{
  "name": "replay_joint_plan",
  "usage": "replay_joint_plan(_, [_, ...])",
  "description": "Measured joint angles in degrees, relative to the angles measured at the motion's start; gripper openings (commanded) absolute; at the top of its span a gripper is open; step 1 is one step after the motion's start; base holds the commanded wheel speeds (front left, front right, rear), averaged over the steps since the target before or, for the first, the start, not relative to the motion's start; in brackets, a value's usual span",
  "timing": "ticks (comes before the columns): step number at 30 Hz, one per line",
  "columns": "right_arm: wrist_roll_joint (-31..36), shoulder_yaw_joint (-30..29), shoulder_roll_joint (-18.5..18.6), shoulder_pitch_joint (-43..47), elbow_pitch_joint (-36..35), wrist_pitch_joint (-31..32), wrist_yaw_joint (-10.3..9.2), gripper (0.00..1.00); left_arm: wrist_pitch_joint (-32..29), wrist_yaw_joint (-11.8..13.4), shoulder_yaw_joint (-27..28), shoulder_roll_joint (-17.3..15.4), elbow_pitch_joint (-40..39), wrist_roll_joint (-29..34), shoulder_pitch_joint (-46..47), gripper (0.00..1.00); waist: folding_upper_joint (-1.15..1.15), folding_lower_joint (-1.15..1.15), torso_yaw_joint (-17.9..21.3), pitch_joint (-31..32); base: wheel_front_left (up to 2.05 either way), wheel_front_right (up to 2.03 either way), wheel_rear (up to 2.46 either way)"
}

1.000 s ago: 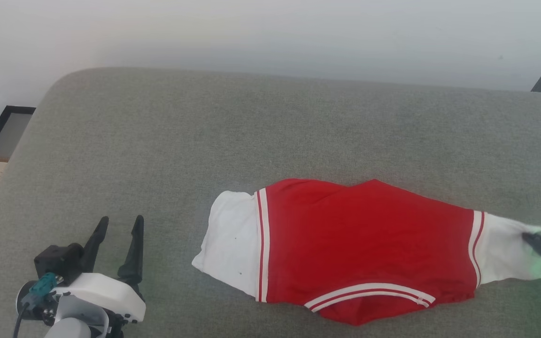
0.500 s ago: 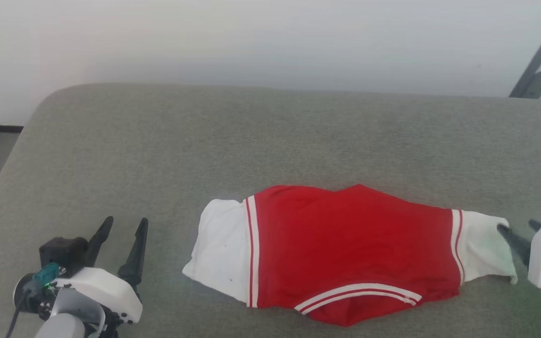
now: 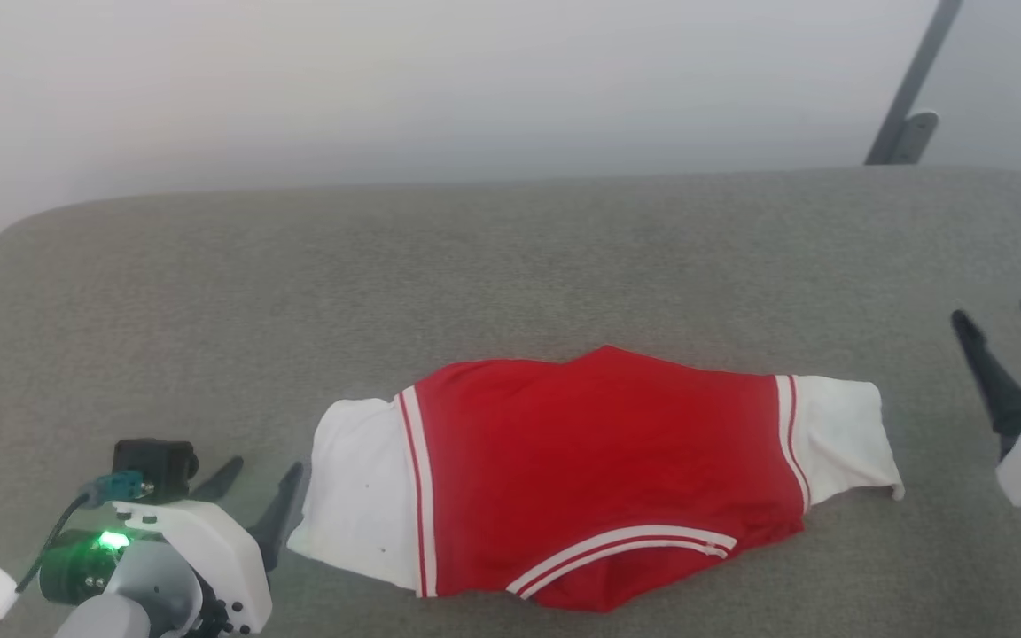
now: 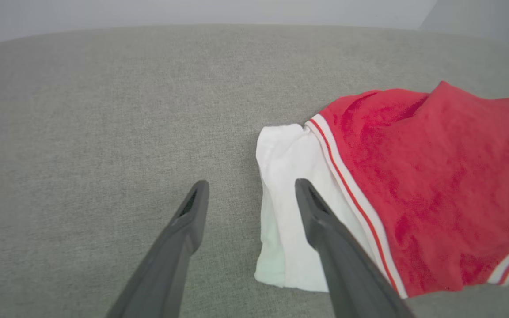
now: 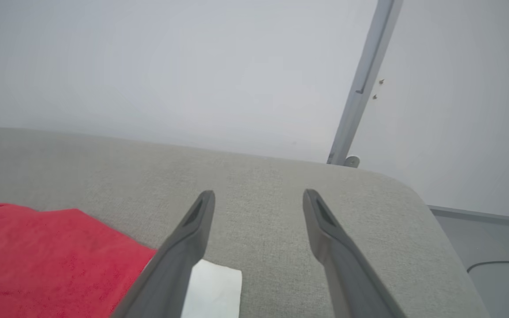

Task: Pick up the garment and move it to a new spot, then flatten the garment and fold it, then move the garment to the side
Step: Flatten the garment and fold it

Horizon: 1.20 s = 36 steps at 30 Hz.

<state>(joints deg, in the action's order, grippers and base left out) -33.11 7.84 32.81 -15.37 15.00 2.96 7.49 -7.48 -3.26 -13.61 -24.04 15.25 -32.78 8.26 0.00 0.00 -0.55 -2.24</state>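
Garment (image 3: 599,478); open cushion (image 3: 475,266) behind and left

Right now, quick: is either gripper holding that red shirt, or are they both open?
Left gripper: open, holding nothing, beside the white sleeve of the garment.
Right gripper: open, holding nothing, clear of the garment.

Head looks down; wrists (low) share garment (image 3: 599,478).
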Motion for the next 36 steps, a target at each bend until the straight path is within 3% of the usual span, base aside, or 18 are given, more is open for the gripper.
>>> replay_joint_plan(5, [4.3,-4.94,-3.26,3.67,-3.55,-4.19,0.0,1.0,-9.46,1.51,-0.83,-0.68,-0.9,-2.8,-0.07,1.0,0.0,0.0,1.82,-0.68,0.0,0.0,0.0])
replay_joint_plan(11, [7.14,-8.9,-7.01,7.67,-6.69,-4.44,0.0,1.0,-20.29,4.58,-2.98,-1.86,-0.31,-3.19,0.06,1.0,0.0,0.0,3.29,-2.09,0.0,0.0,0.0])
replay_joint_plan(22, [7.11,-11.77,-9.72,11.08,-11.43,-1.2,0.0,1.0,-23.45,5.44,-4.95,-1.38,5.37,-2.21,5.09,1.0,0.0,0.0,4.72,-4.84,0.0,0.0,0.0])
replay_joint_plan(24, [6.14,-11.57,-9.75,11.52,-11.6,0.32,0.0,1.0,-23.9,4.83,-5.53,-0.91,6.57,-2.25,6.32,0.0,0.0,0.0,4.64,-5.22,0.0,0.0,0.0])
replay_joint_plan(36, [-2.75,-4.7,-5.32,5.91,-3.99,19.92,-0.01,1.0,-23.34,2.97,-6.94,1.05,9.88,-2.49,11.96,0.0,0.0,0.0,2.13,-8.81,0.0,0.0,0.0])
